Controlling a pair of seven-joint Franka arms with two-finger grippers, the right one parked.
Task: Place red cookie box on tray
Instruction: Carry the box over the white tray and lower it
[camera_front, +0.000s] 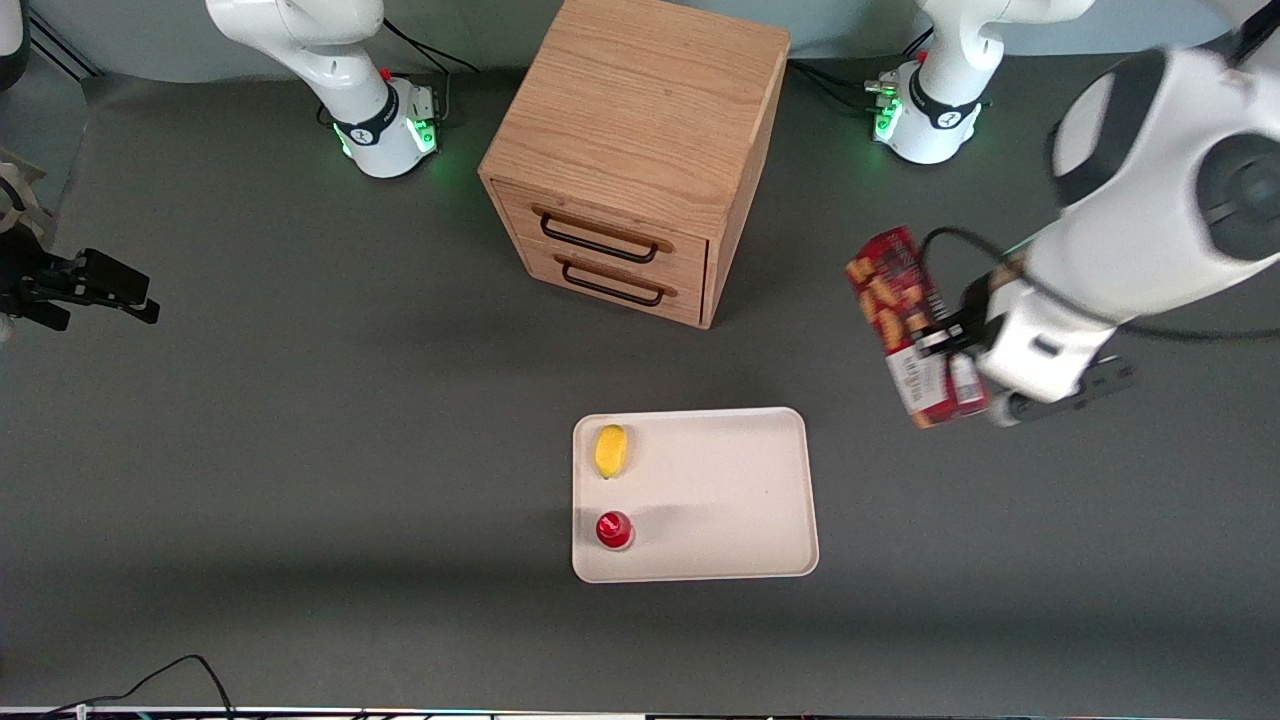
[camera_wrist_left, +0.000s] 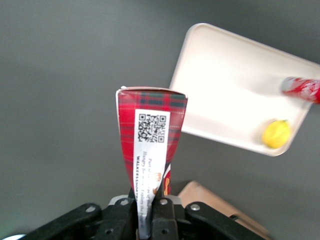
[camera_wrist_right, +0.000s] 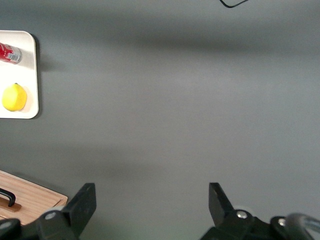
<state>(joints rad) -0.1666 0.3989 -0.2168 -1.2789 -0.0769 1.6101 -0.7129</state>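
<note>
The red cookie box (camera_front: 905, 320) hangs in the air above the table, toward the working arm's end, clear of the tray. My gripper (camera_front: 945, 352) is shut on it near its white-labelled end. In the left wrist view the box (camera_wrist_left: 150, 135) sticks out from between the fingers (camera_wrist_left: 162, 220), tartan end and QR label facing the camera. The cream-white tray (camera_front: 720, 500) lies flat on the table, nearer the front camera than the box, and it shows as well in the left wrist view (camera_wrist_left: 225, 85).
A lemon (camera_front: 610, 450) and a small red can (camera_front: 613, 529) sit on the tray along the edge toward the parked arm. A wooden two-drawer cabinet (camera_front: 640, 150) stands farther from the front camera than the tray.
</note>
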